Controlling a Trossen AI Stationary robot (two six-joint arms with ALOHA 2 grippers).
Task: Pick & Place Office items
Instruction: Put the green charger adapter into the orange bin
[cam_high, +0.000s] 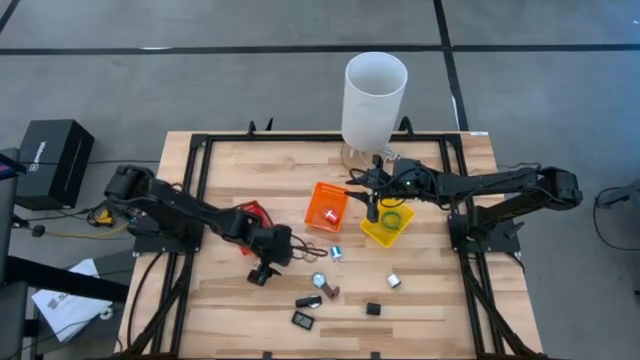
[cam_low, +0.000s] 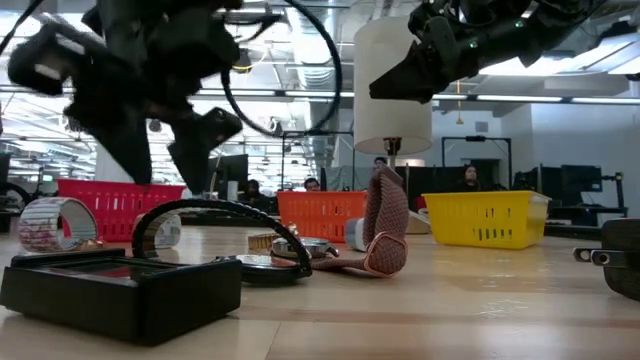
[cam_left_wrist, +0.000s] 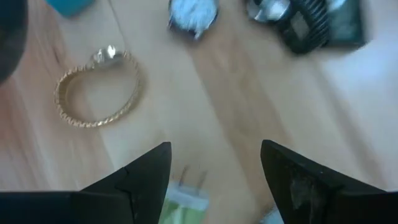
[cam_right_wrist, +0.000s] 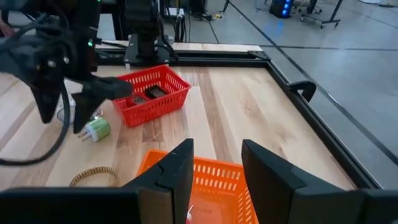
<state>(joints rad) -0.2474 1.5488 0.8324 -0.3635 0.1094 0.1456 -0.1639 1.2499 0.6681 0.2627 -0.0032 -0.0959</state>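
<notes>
My left gripper (cam_high: 262, 272) hangs open, pointing steeply down, over the left part of the table, about halfway to the front. A small green and white piece (cam_left_wrist: 183, 202) with two prongs lies on the wood between and below its fingers; the same piece (cam_right_wrist: 96, 129) shows in the right wrist view, apart from the fingers. A gold ring-shaped bracelet (cam_left_wrist: 96, 90) lies beside it. More office items, a round silvery piece (cam_high: 319, 281) and black pieces (cam_high: 303, 320), lie toward the near edge. My right gripper (cam_right_wrist: 216, 168) is open and holds nothing, above the orange bin (cam_high: 327, 205).
A red bin (cam_high: 255, 215) stands behind my left gripper and a yellow bin (cam_high: 387, 225) to the right of the orange one. A tall white cylinder (cam_high: 375, 95) stands at the far edge. A black frame (cam_high: 200, 150) runs around the tabletop.
</notes>
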